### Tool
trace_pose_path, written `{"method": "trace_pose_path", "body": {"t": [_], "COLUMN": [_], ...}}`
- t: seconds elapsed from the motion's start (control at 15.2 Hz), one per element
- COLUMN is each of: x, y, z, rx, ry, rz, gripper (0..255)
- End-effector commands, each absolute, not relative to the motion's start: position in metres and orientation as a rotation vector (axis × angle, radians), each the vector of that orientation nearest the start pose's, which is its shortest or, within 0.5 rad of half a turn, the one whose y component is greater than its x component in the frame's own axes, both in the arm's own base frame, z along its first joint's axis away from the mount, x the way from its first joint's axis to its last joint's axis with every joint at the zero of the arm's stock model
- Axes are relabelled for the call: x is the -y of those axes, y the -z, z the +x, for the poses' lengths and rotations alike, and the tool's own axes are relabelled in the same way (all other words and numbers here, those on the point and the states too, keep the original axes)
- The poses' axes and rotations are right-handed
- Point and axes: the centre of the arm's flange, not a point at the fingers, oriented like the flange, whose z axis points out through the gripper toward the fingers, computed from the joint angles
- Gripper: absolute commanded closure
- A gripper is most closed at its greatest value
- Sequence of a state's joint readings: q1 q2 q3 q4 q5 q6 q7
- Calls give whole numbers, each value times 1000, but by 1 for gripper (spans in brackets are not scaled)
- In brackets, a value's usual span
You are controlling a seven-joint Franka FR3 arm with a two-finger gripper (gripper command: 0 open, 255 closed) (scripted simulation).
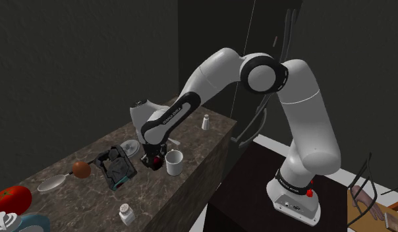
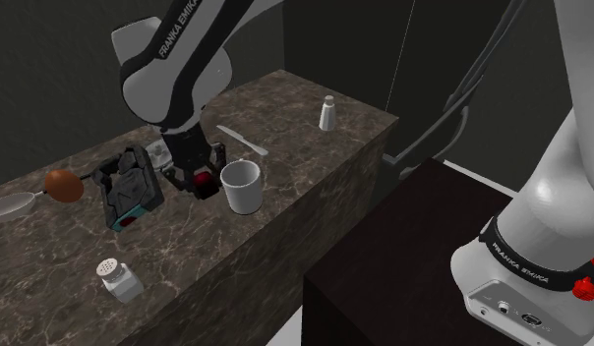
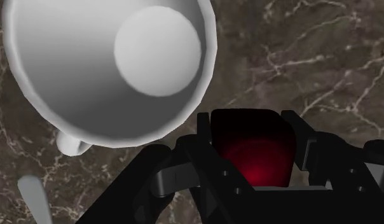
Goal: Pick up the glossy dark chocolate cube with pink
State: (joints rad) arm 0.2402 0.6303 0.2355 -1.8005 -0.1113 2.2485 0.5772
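Squarely, dark red-tinted cube clasped between the jaws, faces flush, beside white cup.

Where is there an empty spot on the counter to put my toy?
Bare counter lies between the cup and far shaker, and from the cup to the near shaker. Crowded around the gripper, cube and black gadget.
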Motion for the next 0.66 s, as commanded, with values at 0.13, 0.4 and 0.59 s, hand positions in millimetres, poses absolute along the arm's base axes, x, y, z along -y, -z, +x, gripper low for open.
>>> {"method": "trace_pose_path", "body": {"t": [0.13, 0.4, 0.59], "x": [-280, -280, -280], "y": [-211, -232, -238], "z": [570, 570, 570], "rx": [-90, -90, -90], "ry": [-270, -270, -270], "rz": [-3158, -3158, -3158], "gripper": [255, 255, 255]}}
